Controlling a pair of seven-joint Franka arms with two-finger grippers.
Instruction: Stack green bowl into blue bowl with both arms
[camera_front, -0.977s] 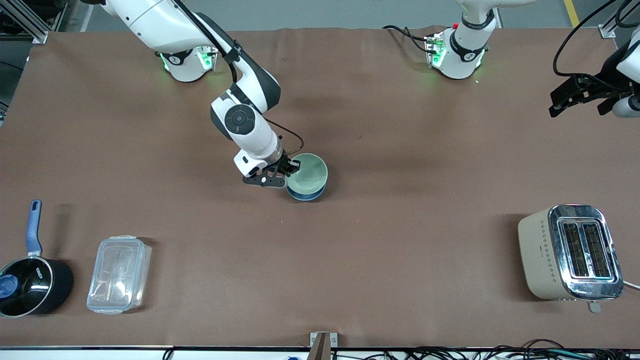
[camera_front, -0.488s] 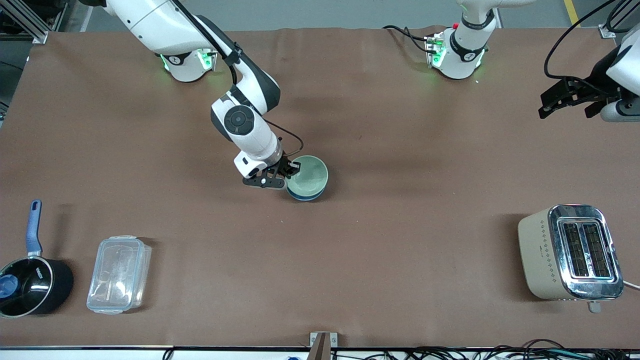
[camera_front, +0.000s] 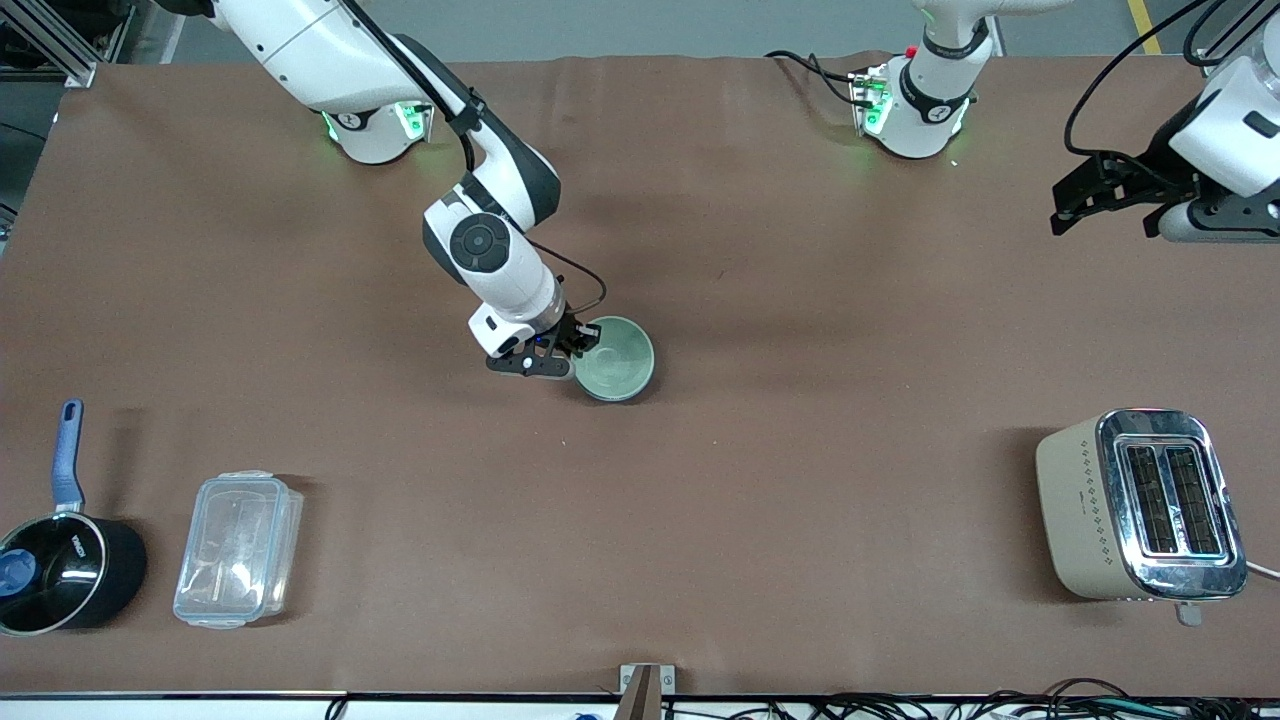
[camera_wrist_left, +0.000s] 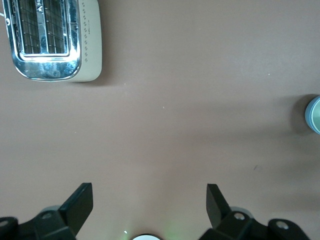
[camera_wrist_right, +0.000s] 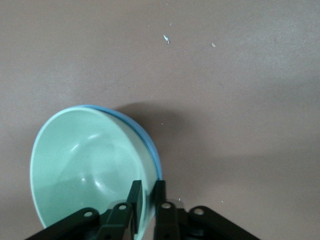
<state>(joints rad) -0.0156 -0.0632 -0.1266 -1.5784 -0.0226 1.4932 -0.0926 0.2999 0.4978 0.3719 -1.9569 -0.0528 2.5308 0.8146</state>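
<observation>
The pale green bowl (camera_front: 617, 358) sits nested in the blue bowl near the middle of the table. In the right wrist view only a thin blue rim (camera_wrist_right: 151, 145) shows around the green bowl (camera_wrist_right: 85, 170). My right gripper (camera_front: 578, 345) is at the bowls' rim on the side toward the right arm's end of the table. One finger is inside the green bowl and one outside, starting to open around the rim (camera_wrist_right: 148, 192). My left gripper (camera_front: 1105, 205) hangs open and empty over the left arm's end of the table, its fingers wide apart (camera_wrist_left: 148, 192).
A beige and chrome toaster (camera_front: 1140, 505) stands near the front camera at the left arm's end and shows in the left wrist view (camera_wrist_left: 52, 40). A clear plastic box (camera_front: 238, 548) and a black saucepan with a blue handle (camera_front: 60, 570) lie at the right arm's end.
The green bowl has sunk lower into the blue bowl, so the blue side no longer shows below it. The left arm has moved a little toward the table's middle.
</observation>
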